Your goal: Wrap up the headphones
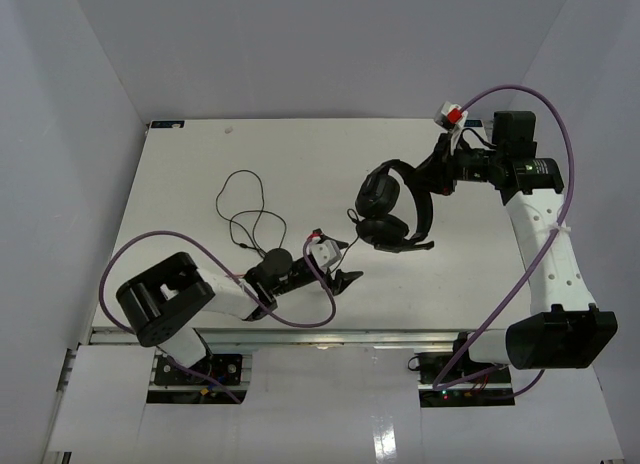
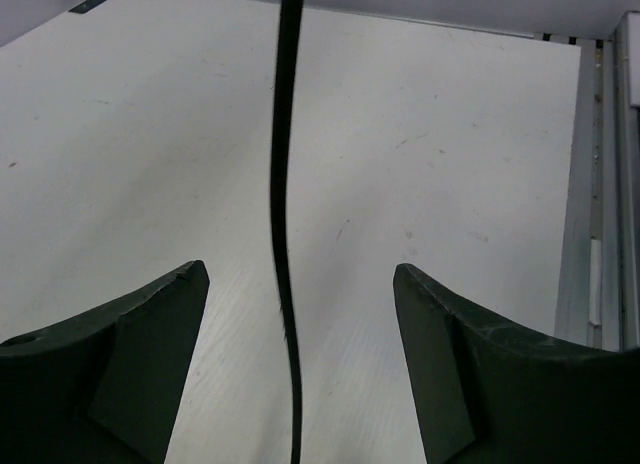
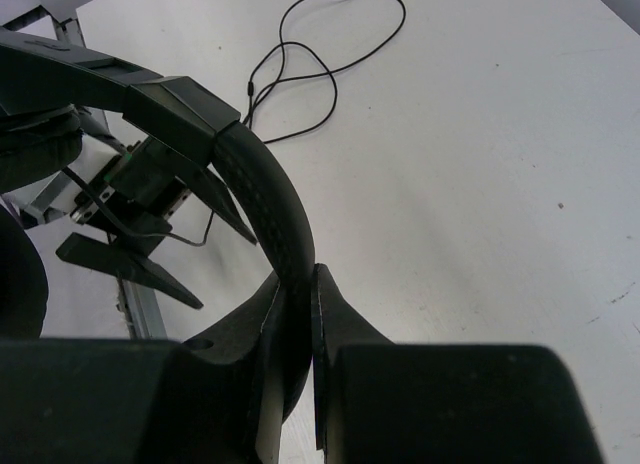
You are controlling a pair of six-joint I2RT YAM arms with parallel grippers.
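My right claw [image 3: 300,302] clenches the headband [image 3: 272,194]; left claw [image 2: 300,276] gapes around the cable [image 2: 284,134]; I should pinch it centred, gently

Soft, even white light fills the enclosure from overhead, so from above the counter [image 1: 300,174] looks bright and nearly shadowless, with only faint, fuzzy shadows beneath the arms. The white walls grey off toward the corners. In the left wrist view the counter looks duller and greyer, the jaws are dark, soft-edged shapes, and the close cable [image 2: 285,184] is slightly blurred. In the right wrist view the near headband [image 3: 280,214] and jaws sink into underexposed black, while the distant counter looks crisp.
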